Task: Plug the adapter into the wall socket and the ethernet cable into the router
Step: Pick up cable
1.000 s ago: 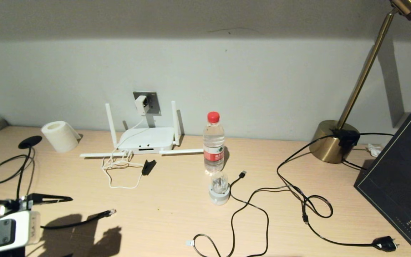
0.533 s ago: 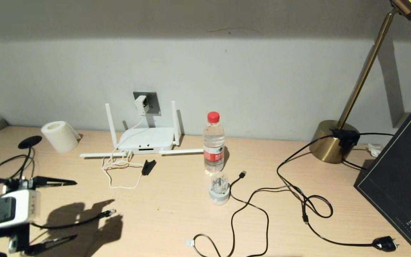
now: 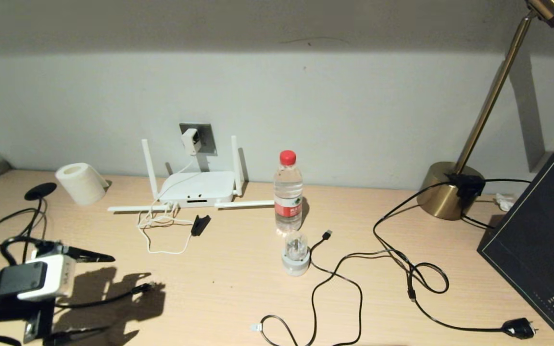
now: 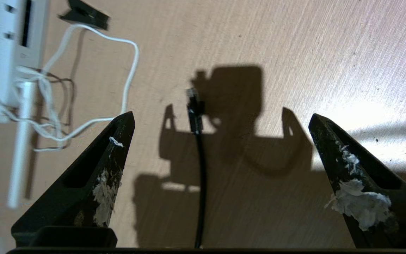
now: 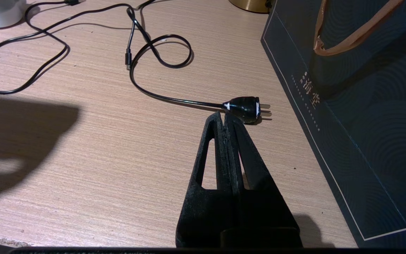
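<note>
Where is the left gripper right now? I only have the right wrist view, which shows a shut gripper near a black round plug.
Observer: The left gripper is open and hovers low over the ethernet cable, which runs between its fingers in the left wrist view.
Operator: Is the adapter in?
Observer: In the head view the adapter sits on the wall socket and looks plugged in.
Operator: And the cable's end?
Observer: Its connector lies loose on the table, apart from the router.
</note>
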`<state>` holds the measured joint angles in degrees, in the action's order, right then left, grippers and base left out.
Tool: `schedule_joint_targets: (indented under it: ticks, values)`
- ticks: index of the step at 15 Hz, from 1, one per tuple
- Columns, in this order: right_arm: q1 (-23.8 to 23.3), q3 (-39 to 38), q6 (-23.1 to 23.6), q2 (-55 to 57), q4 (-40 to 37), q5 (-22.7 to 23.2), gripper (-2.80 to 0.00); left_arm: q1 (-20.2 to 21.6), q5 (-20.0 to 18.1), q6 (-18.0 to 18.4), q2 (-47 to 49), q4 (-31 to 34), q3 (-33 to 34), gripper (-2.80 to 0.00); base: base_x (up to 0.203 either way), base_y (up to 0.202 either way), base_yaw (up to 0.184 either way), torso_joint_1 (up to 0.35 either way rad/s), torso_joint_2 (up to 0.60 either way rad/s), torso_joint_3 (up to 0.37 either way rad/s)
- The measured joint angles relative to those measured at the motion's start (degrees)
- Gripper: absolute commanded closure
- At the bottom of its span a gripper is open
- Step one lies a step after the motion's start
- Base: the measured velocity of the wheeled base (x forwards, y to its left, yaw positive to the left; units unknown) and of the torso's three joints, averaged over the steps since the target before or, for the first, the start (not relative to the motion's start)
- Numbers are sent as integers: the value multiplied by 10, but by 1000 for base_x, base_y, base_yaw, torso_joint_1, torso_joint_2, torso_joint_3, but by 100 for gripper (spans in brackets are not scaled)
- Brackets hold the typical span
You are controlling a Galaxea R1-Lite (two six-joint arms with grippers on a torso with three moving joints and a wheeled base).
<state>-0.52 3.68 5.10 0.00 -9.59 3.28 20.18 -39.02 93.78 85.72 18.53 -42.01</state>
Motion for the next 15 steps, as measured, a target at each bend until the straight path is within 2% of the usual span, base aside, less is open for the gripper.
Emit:
schedule_joint_targets:
  ticks: [3, 5, 7, 11, 15]
  values:
    - [0, 0, 0, 0, 0, 0, 0, 2, 9, 3, 42, -6, -16, -280, 0, 0, 0, 0, 0, 0]
    - [0, 0, 0, 0, 0, 0, 0, 3, 21, 22, 70, 0, -29, -280, 0, 0, 0, 0, 0, 0]
    - [0, 0, 0, 0, 0, 0, 0, 4, 49, 44, 97, 4, -32, -280, 0, 0, 0, 0, 0, 0]
    - [0, 0, 0, 0, 0, 0, 0, 5, 64, 42, 144, 8, -45, -280, 0, 0, 0, 0, 0, 0]
    - [0, 0, 0, 0, 0, 0, 0, 4, 63, 41, 182, 75, -105, -280, 0, 0, 0, 0, 0, 0]
